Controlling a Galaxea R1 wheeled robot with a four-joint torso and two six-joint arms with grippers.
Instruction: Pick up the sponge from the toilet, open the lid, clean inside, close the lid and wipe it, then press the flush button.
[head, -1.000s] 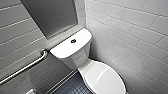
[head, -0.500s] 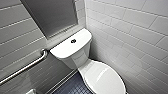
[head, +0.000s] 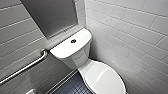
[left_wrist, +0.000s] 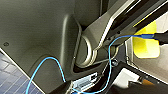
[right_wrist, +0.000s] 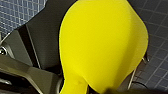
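Note:
The bright yellow sponge (right_wrist: 102, 47) looms close in the right wrist view, hanging over dark blue floor tiles, with my right gripper shut on its narrow end nearest the camera. A patch of the same yellow (left_wrist: 146, 45) shows past the robot's own body in the left wrist view. From the head view, the toilet stands in a corner. Its white oval lid (head: 105, 77) is down over the bowl. The small dark flush button (head: 73, 41) sits in the middle of the flat tank top (head: 62, 50). My left gripper is open and holds nothing.
White tiled walls close in on the toilet from the right and behind. A metal grab bar (head: 25, 67) runs along the left wall. A grey panel (head: 52, 15) hangs above the tank. Dark blue tiled floor (head: 75, 87) lies left of the bowl.

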